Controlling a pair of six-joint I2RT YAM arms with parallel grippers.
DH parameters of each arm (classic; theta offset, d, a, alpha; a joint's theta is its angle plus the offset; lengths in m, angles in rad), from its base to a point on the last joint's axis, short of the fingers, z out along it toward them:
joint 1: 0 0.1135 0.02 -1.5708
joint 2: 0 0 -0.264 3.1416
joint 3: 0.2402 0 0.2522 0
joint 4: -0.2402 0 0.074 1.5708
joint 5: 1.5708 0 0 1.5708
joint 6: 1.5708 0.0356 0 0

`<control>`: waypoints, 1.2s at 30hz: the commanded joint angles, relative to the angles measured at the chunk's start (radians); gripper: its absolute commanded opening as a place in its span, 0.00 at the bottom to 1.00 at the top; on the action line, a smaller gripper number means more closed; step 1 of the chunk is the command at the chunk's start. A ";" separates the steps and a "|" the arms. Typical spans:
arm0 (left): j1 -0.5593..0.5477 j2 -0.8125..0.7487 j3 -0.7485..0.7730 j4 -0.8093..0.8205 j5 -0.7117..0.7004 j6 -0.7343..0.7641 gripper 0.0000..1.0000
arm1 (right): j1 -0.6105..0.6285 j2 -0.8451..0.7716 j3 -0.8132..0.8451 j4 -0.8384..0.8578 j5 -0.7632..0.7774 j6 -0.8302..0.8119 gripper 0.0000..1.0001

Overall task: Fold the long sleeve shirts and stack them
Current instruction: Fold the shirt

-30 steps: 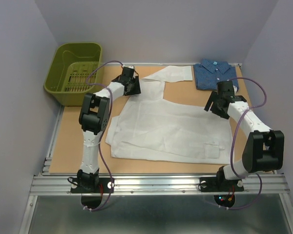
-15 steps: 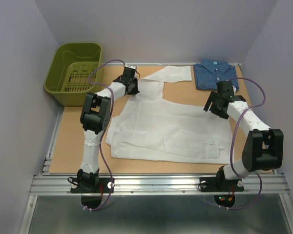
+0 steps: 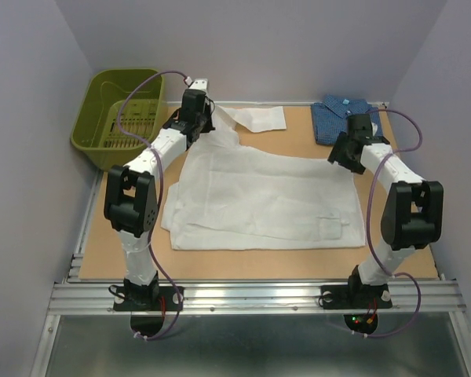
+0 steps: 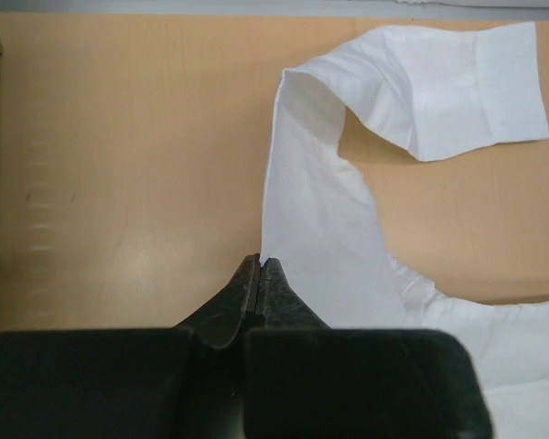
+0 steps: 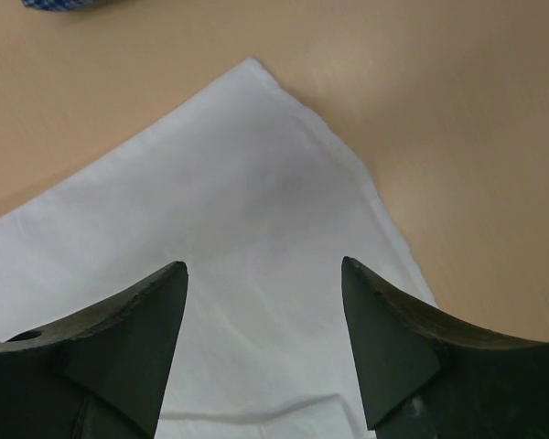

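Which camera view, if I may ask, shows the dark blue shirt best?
Top external: the dark blue shirt lies at the table's far right, partly behind the right arm. Right wrist catches only a sliver at its top-left edge; left wrist shows none of it.

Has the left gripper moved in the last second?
Yes. The left gripper shifted back and slightly left, toward the green basket, jaws shut on the white shirt.

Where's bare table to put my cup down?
Bare wood: the near strip between the white shirt and the front edge of the table; the far gap between its sleeve and the blue shirt. Crowded: the middle, under cloth.
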 commanded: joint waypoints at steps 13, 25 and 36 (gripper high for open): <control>0.009 -0.068 -0.073 0.060 -0.056 0.023 0.00 | -0.054 0.269 0.251 0.148 -0.076 -0.200 0.55; 0.009 -0.054 -0.082 0.060 -0.067 0.023 0.00 | -0.066 0.404 0.291 0.161 -0.131 -0.324 0.59; 0.009 -0.034 -0.083 0.059 -0.078 0.023 0.00 | -0.066 0.455 0.262 0.161 -0.192 -0.413 0.62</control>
